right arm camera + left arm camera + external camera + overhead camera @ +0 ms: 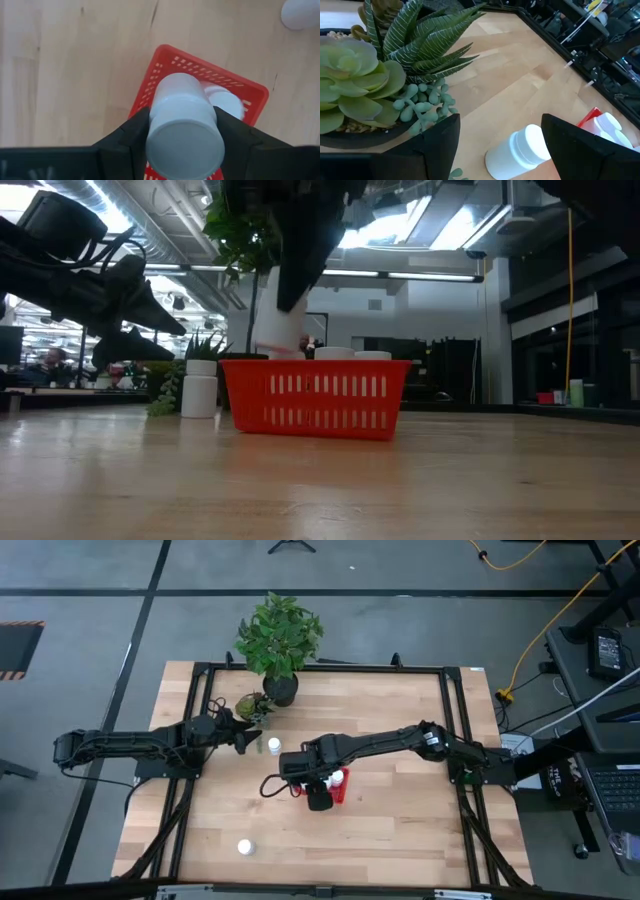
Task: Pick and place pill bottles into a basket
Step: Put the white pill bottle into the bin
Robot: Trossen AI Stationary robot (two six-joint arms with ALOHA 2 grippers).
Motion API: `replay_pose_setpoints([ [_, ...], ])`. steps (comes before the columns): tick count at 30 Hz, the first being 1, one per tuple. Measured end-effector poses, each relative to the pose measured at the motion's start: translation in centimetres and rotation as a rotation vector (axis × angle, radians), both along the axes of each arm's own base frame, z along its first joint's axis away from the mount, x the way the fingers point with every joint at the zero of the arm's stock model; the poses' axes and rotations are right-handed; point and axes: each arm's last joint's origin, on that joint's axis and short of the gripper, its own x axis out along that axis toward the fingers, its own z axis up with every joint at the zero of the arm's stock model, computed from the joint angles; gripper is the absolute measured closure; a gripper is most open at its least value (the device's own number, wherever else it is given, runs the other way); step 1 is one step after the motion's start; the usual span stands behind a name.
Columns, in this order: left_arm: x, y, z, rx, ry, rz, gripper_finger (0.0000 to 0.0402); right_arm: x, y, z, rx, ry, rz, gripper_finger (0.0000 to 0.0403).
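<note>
The right gripper (182, 132) clasps a pill bottle (183, 125) above the red basket (167, 62). The left gripper (502, 145), fingers parted and empty, hovers beside another bottle (517, 150) near the basket.

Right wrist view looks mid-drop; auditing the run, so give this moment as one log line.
right end effector: holds white cylindrical pill bottle over red plastic mesh basket | left end effector: open, near bottle on table

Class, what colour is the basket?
Red, clearest in the low view: basket.
</note>
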Motion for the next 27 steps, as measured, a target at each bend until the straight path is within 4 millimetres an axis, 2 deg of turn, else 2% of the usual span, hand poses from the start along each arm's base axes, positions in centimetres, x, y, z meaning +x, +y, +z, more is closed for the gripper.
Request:
replay_pose_setpoints([
  [27, 0.0, 0.0, 0.0, 0.035, 0.013, -0.006, 0.013, 1.4, -0.9, -4.5, -0.023, 0.078, 0.053, 0.0234],
])
